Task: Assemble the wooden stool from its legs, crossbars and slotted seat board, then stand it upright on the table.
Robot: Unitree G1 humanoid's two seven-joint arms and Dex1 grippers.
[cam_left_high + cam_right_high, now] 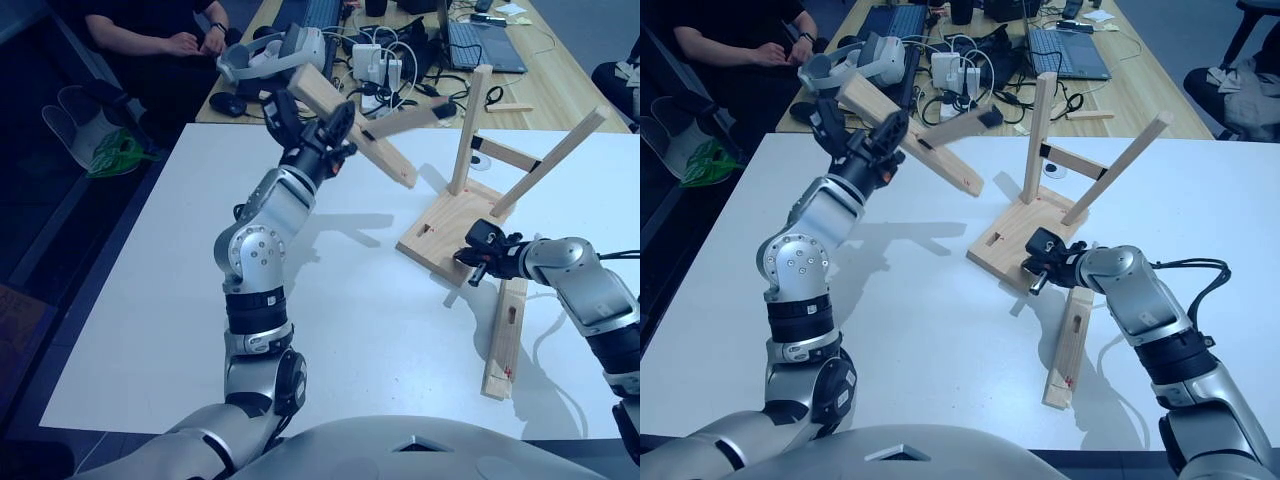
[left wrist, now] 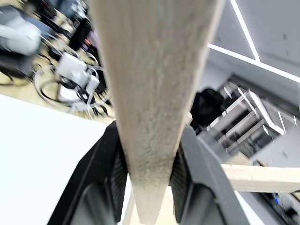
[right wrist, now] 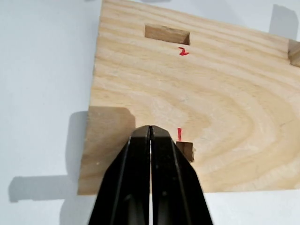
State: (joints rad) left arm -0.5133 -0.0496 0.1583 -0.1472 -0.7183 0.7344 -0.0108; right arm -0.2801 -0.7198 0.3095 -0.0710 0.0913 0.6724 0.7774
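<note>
My left gripper (image 1: 312, 120) is raised over the table's far side, shut on a wooden leg (image 1: 375, 150) that slopes down to the right. A short crossbar (image 1: 405, 122) sticks out from that leg. In the left wrist view the leg (image 2: 150, 93) runs between the black fingers (image 2: 110, 173). The slotted seat board (image 1: 440, 235) lies flat with two legs (image 1: 470, 130) standing in it, joined by a crossbar (image 1: 505, 153). My right gripper (image 3: 150, 129) is shut with nothing in it, its tip on the board (image 3: 197, 93) beside the slot marked 1 (image 3: 186, 150). The slot marked 2 (image 3: 167, 33) is open.
A loose leg (image 1: 505, 338) lies on the white table (image 1: 150, 300) just nearer me than my right gripper. Behind the table a wooden desk (image 1: 560, 90) carries laptops, cables and a headset (image 1: 270, 55). A person sits at the back left. The table's left and front have free room.
</note>
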